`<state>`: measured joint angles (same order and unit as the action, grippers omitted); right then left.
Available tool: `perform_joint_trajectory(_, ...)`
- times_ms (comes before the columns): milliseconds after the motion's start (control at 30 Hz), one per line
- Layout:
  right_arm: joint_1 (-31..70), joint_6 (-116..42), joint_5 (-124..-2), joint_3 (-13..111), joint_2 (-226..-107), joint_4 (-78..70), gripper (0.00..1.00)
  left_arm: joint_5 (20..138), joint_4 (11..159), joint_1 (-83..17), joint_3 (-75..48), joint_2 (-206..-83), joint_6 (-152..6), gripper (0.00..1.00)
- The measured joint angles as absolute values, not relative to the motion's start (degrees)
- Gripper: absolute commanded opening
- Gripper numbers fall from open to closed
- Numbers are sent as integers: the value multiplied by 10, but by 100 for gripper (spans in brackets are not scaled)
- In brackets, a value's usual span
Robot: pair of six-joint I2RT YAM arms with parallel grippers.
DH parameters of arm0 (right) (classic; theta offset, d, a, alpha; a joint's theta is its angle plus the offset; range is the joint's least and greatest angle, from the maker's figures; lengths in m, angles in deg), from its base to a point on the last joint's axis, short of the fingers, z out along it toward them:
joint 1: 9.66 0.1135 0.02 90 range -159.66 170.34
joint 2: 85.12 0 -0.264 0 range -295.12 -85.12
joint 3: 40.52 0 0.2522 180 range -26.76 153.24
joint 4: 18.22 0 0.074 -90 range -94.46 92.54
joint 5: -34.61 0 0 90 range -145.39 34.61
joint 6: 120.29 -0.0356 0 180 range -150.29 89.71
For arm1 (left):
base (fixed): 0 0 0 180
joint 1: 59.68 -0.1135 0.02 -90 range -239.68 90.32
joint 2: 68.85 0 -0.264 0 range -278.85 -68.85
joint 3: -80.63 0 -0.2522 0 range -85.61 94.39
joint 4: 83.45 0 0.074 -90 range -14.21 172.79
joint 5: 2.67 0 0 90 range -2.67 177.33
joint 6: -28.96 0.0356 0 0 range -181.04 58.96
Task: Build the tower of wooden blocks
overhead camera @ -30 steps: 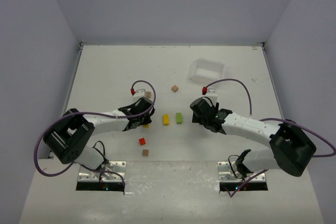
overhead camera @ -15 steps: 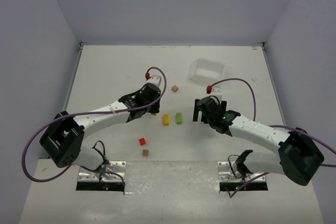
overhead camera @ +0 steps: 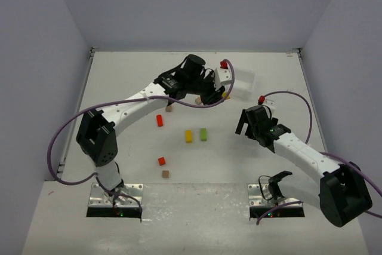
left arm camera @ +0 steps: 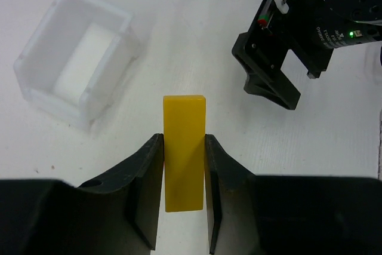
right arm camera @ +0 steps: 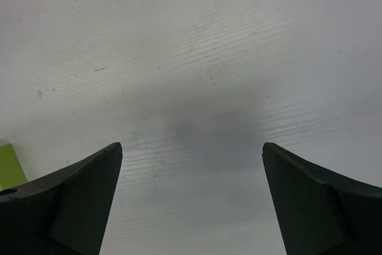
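My left gripper [left arm camera: 184, 138] is shut on a long yellow block [left arm camera: 184, 117] that sticks out past the fingertips. In the top view this gripper [overhead camera: 216, 95] reaches far out beside the clear tray, and a bit of the yellow block [overhead camera: 225, 94] shows at its tip. Of the wood block tower, a yellow block [overhead camera: 188, 136] and a green block [overhead camera: 203, 134] lie side by side mid-table with nothing on them. My right gripper [overhead camera: 246, 125] hovers open to their right, nothing between its fingers [right arm camera: 89, 183]. The green block's corner [right arm camera: 9, 168] shows at the right wrist view's left edge.
The clear plastic tray [overhead camera: 240, 79] stands at the back right, seen also in the left wrist view [left arm camera: 36, 82]. Loose blocks lie about: a red one [overhead camera: 160, 120], a small red one [overhead camera: 161, 160], a brown one [overhead camera: 165, 174] and a brown one [overhead camera: 169, 108] under the left arm.
The left arm has swung from centre-left to the far side beside the tray, carrying the yellow block. The right gripper has drawn back to the right and opened wide.
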<state>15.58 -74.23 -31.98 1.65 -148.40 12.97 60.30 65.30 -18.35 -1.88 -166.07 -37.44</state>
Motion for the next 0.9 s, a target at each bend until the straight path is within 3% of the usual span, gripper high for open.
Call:
perform_joint_trajectory(133,145,-759,-312,18,-1484,162,99,575,552,-183,97,-1723,-306,0)
perform_joint_trajectory(300,128,-780,-294,27,-1484,217,99,565,486,-183,114,-1734,-273,0)
perform_joint_trajectory(700,107,-794,-268,81,-1517,308,99,655,530,-183,-166,-1641,-332,0)
perform_joint_trajectory(900,107,-794,-252,98,-1528,323,99,681,585,-182,-200,-1638,-350,0)
